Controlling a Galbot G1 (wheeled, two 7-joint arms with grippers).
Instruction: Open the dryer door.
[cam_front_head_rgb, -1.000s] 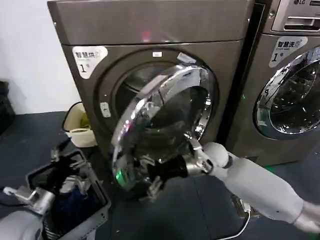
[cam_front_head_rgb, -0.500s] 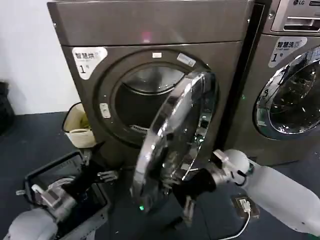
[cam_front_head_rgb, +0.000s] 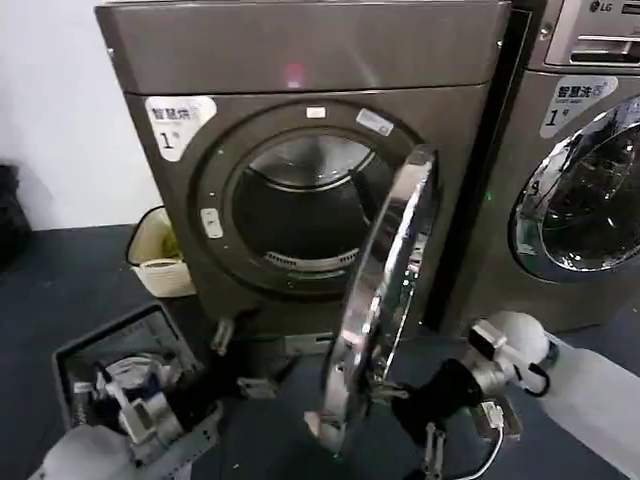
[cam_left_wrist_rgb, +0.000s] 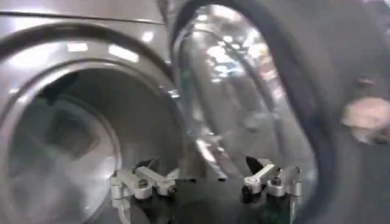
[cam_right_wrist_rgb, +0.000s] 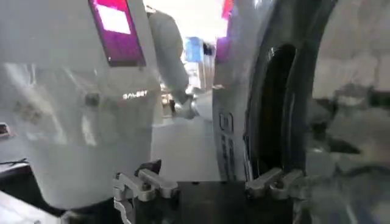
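Note:
The dryer door (cam_front_head_rgb: 385, 300) stands swung out from the dryer, hinged on its right side, its chrome rim nearly edge-on to the head view. The dark drum opening (cam_front_head_rgb: 300, 215) is uncovered. My right gripper (cam_front_head_rgb: 408, 420) is open, low by the door's bottom edge on its outer side; in the right wrist view the right gripper (cam_right_wrist_rgb: 207, 185) has the door rim (cam_right_wrist_rgb: 286, 109) beside one finger. My left gripper (cam_front_head_rgb: 240, 360) is open, low before the dryer's front. In the left wrist view the left gripper (cam_left_wrist_rgb: 207, 182) faces the door's domed glass (cam_left_wrist_rgb: 244, 91) and the drum opening (cam_left_wrist_rgb: 61, 140).
A second machine with an LG panel (cam_front_head_rgb: 580, 190) stands close on the right. A grey laundry basket (cam_front_head_rgb: 120, 340) sits at the lower left, and a pale bin (cam_front_head_rgb: 155, 255) stands beside the dryer. A white cable and plug (cam_front_head_rgb: 495, 420) lie on the dark floor.
The door has swung from half open to nearly edge-on, uncovering the drum. My right gripper moved right and down with its lower edge. My left gripper moved right, toward the dryer's front.

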